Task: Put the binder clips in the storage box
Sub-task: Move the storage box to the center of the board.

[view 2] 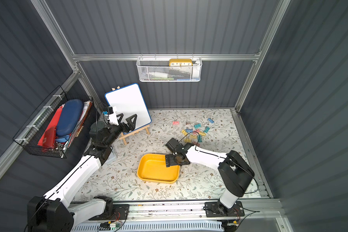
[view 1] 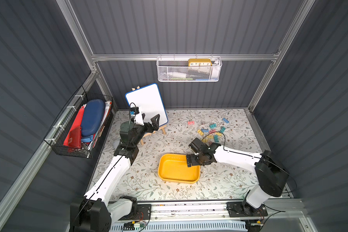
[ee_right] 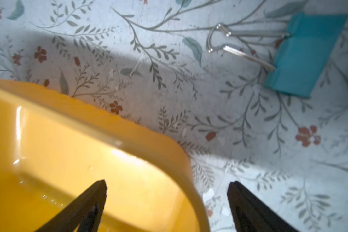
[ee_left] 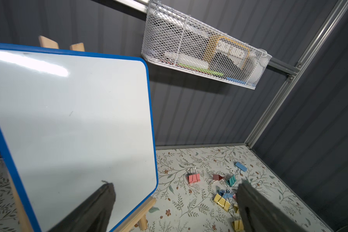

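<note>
My right gripper (ee_right: 167, 184) is spread wide astride 1 rounded corner of the glossy yellow plastic storage box (ee_right: 129, 128), with 1 finger over its smooth floor and 1 over the floral mat (ee_right: 229, 120). 1 teal binder clip (ee_right: 307, 54) with 2 wire handles lies flat beyond the fingertips, clear of the box. My left gripper (ee_left: 175, 188) is spread too, and the other binder clips (ee_left: 221, 199) lie scattered past its fingertips, overlapping too much for me to count.

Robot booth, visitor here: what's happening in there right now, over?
Left gripper open, raised by whiteboard. Right gripper open, empty, straddling storage box corner. Binder clips loose on mat, none seen in box. No obstacle seen between them.
</note>
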Controlling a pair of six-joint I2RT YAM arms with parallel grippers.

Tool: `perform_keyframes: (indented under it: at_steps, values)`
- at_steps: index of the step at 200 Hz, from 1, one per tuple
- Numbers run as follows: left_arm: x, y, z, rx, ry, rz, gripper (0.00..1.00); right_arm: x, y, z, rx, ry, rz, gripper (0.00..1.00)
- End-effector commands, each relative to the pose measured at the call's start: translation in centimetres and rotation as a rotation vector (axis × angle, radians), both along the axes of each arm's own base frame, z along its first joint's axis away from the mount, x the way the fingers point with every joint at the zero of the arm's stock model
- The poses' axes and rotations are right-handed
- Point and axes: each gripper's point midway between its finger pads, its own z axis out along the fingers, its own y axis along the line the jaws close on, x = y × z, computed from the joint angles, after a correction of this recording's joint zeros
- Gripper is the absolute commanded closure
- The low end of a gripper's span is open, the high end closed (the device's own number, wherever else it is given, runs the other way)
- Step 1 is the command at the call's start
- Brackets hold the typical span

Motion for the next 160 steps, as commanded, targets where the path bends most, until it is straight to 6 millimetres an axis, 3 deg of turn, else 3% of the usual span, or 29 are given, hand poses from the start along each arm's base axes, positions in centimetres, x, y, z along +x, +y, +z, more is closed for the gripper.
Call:
perform_keyframes:
  at_steps: [1,32,68,86,114,160]
  values:
    - [-0.3,-1.6,0.4,0.004,-0.039,-0.092,0.01,-0.7,-1.2,2.1,0.070,-0.048,-0.107,0.01]
    - [-0.4,-2.3,-0.3,-0.039,-0.037,-0.119,0.01,-1.7,-4.0,2.9,0.105,-0.113,-0.208,0.02]
    - [-0.1,-4.4,-2.9,-0.065,0.028,-0.160,0.01,-3.6,-1.1,1.5,0.199,-0.015,-0.138,0.13]
    - [0.0,-4.8,-3.7,-0.083,0.047,-0.144,0.01,-3.6,-0.9,0.6,0.168,0.008,-0.158,0.23]
    - [0.3,-5.1,-4.0,-0.116,0.053,-0.140,0.01,-3.3,-3.4,-0.6,0.054,-0.032,-0.205,0.46]
    - [1.7,-6.1,-4.0,-0.108,0.066,-0.154,0.01,-4.5,-7.5,0.0,-0.085,-0.094,-0.154,0.62]
